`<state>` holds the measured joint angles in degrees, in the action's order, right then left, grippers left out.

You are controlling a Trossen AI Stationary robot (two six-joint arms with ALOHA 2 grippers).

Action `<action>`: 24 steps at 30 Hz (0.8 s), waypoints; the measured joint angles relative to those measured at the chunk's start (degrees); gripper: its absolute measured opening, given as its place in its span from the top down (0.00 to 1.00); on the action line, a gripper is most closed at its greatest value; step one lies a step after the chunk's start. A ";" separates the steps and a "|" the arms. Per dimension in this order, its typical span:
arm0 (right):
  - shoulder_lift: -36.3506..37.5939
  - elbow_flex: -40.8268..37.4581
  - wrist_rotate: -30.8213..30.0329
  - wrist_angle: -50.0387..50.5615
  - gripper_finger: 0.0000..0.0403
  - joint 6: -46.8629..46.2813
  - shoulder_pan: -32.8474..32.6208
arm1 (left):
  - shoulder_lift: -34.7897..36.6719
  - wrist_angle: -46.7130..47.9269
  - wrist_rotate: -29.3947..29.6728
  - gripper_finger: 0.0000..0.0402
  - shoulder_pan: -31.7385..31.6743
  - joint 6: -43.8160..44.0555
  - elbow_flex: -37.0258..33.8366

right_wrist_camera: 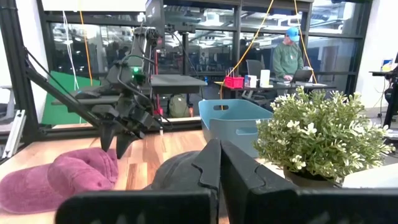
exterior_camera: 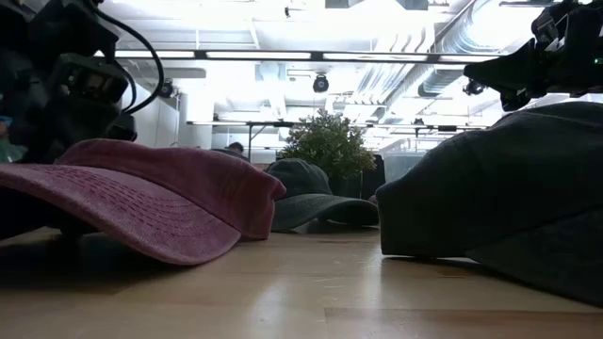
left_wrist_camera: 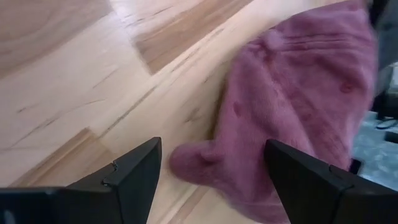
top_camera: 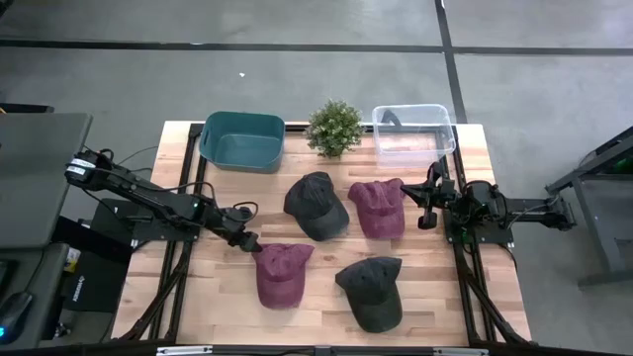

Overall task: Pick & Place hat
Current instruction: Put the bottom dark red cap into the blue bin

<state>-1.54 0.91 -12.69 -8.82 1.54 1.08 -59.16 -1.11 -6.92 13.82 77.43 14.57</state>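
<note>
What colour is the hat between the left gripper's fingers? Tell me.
Maroon. The hat shows best in the left wrist view, in front of the open left gripper.

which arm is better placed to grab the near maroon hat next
Left. The left gripper is open right at the edge of the maroon hat, which sits between its fingers in the left wrist view. The right gripper is shut, across the table beside the other maroon hat.

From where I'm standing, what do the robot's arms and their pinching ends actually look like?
Both arms are dark, slim and jointed, with black cables looping along them. The left end effector has two flat, black, wedge-shaped fingers. The right end effector has the same dark angular fingers. A small green light glows on the left arm.
</note>
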 joint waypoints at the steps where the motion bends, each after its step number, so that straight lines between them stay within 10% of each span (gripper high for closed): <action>1: 0.00 0.00 0.00 0.00 1.00 0.00 0.00 | 0.00 -0.43 0.04 0.31 0.00 0.00 -0.15; 24: 0.00 0.00 0.00 0.00 1.00 -0.01 0.01 | 0.00 -6.14 -0.31 0.31 0.00 -0.64 -0.16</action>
<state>-1.54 0.91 -12.69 -8.82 1.53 1.09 -59.16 -7.26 -7.23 13.82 76.79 14.41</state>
